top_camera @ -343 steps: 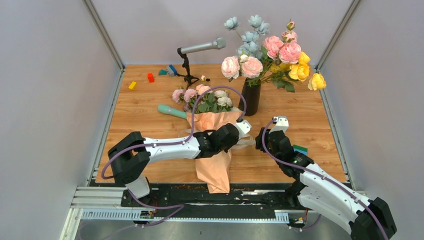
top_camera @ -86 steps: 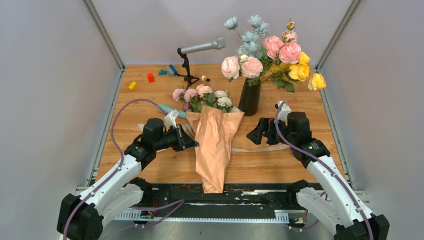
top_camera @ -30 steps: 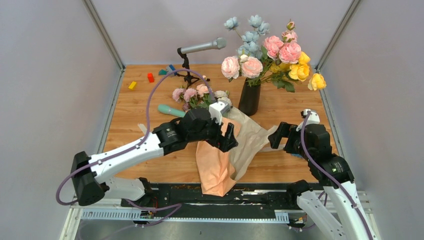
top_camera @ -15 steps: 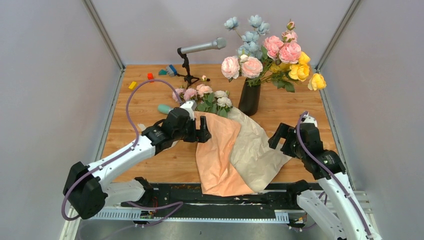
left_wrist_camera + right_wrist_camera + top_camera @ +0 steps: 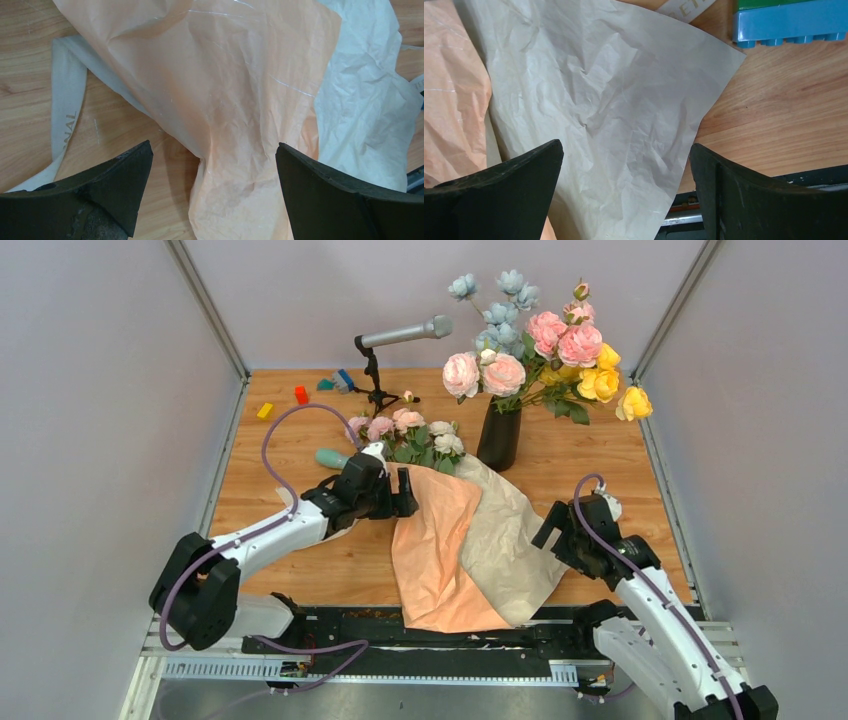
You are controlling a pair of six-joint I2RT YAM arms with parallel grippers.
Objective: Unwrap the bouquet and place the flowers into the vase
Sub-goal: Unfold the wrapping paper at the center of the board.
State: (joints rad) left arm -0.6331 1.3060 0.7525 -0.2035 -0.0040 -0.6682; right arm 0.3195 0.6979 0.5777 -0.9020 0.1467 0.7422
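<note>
Bouquet point(image 5: 470, 540) flopped wide open on the desk point(image 5: 600, 455)
The flowers point(image 5: 405, 432) lie at its far end, just beside the vase point(image 5: 500, 438), which is crammed with big blooms point(image 5: 548, 340). The left gripper point(image 5: 406, 503) and right gripper point(image 5: 550, 530) gape empty at the paper's edges, with a microphone point(image 5: 405, 334) behind.

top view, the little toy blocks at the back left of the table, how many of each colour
yellow block: 1
red block: 1
teal block: 1
blue block: 1
total: 4
</note>
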